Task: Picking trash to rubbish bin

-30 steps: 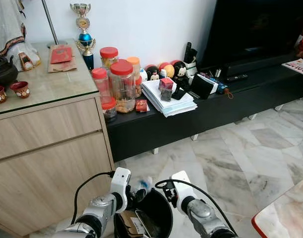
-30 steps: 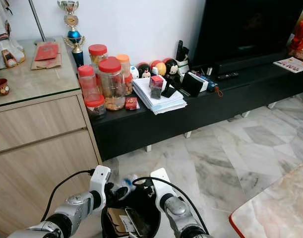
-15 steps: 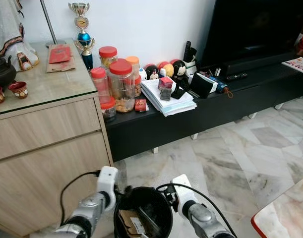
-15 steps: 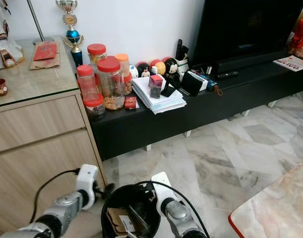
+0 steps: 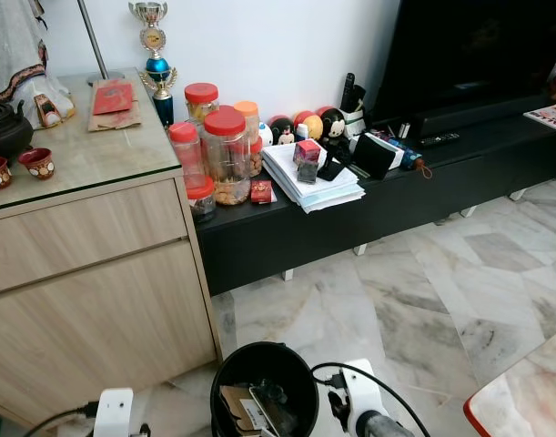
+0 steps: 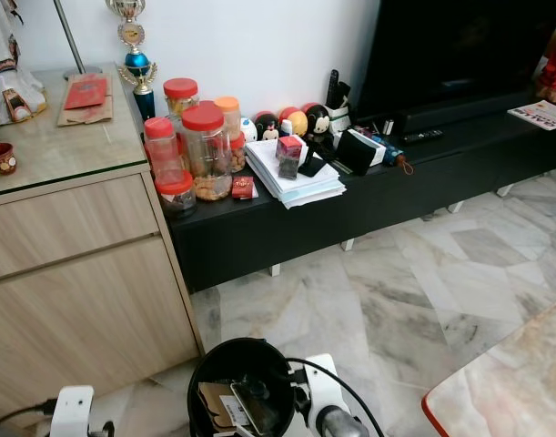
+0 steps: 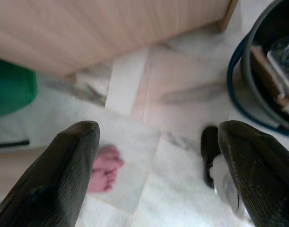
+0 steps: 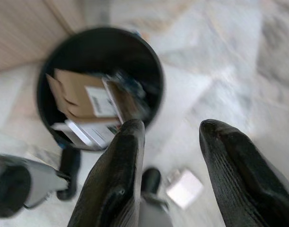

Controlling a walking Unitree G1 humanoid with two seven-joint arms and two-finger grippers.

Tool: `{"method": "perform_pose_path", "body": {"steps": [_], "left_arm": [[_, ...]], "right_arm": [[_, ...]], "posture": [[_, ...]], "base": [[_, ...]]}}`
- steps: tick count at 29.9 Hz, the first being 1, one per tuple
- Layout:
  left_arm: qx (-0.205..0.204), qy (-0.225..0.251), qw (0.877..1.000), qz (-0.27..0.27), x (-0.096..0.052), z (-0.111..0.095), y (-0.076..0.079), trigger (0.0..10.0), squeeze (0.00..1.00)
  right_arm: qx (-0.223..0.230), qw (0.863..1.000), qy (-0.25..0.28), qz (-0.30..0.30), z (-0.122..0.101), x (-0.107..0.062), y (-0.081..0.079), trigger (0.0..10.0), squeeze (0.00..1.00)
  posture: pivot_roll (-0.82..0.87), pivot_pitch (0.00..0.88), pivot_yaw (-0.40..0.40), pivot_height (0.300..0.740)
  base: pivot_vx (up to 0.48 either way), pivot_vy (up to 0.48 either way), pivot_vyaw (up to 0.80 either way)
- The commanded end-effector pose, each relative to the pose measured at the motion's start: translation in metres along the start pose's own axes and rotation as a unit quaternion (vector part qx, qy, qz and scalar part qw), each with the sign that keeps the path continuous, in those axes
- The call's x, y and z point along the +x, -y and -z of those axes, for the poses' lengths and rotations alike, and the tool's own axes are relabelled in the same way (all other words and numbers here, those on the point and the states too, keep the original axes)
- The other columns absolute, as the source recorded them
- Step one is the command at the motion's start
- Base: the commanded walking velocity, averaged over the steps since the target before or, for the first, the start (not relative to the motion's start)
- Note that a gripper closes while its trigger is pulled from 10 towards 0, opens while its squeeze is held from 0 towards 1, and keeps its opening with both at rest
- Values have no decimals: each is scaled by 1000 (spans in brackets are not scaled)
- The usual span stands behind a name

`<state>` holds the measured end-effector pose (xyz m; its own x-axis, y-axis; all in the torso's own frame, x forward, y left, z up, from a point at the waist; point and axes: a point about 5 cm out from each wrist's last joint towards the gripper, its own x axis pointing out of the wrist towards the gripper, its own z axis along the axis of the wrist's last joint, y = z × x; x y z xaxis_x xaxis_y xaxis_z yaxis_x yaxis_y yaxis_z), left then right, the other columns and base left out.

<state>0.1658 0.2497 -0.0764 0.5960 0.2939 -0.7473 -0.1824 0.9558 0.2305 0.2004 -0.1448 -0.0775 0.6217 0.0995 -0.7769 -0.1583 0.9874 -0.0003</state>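
Note:
The black round rubbish bin [image 5: 259, 349] stands on the marble floor at my feet, holding cardboard [image 8: 71, 94] and labelled papers. My left gripper [image 7: 158, 130] hangs low over the floor to the left of the bin [image 7: 248, 61], open wide with nothing between its fingers. Its white wrist [image 5: 114, 410] shows beside the bin. My right gripper [image 8: 170, 127] is open and holds nothing, just to the right of the bin [image 8: 159, 80], over the floor. A pale translucent object [image 7: 224, 182] lies by the left gripper's finger; I cannot tell what it is.
A wooden cabinet [image 5: 96, 300] stands close on the left. A black TV console [image 5: 396, 205] with jars and papers runs along the wall ahead. A red-edged table corner [image 5: 523, 401] sits at the lower right. A person's bare foot [image 7: 104, 172] and a green object [image 7: 9, 90] are on the floor by the left gripper.
Both arms have dropped and drawn back from the bin's rim. The left arm swung out to the left. The clear bottle seen by the left gripper earlier is no longer between its fingers.

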Motion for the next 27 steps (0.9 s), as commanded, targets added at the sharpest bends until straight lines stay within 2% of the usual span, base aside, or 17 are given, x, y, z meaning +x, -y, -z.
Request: {"method": "perform_pose_path", "body": {"steps": [1, 5, 14, 27], "left_arm": [[-2, -9, 1000, -8, -2, 8, 0, 10000, 0], [-6, -17, 1000, -4, -4, 15, 2, 10000, 0], [-15, 0, 1000, 3, -2, 6, 4, 10000, 0], [-17, -2, 1000, 9, -3, 9, 6, 10000, 0]], "right_arm": [[11, 1000, -10, 13, 4, -1, 4, 10000, 0], [16, 999, -30, 21, 16, -3, 7, 10000, 0], [18, 999, -33, 20, 17, -3, 4, 10000, 0], [24, 999, -30, 15, 16, -3, 2, 10000, 0]], "posture": [[23, 0, -28, 740], [27, 0, -28, 740], [26, 0, -24, 740], [23, 0, -25, 740]], "base": [[0, 0, 0], [0, 0, 0], [0, 0, 0], [-252, 0, 0]]}}
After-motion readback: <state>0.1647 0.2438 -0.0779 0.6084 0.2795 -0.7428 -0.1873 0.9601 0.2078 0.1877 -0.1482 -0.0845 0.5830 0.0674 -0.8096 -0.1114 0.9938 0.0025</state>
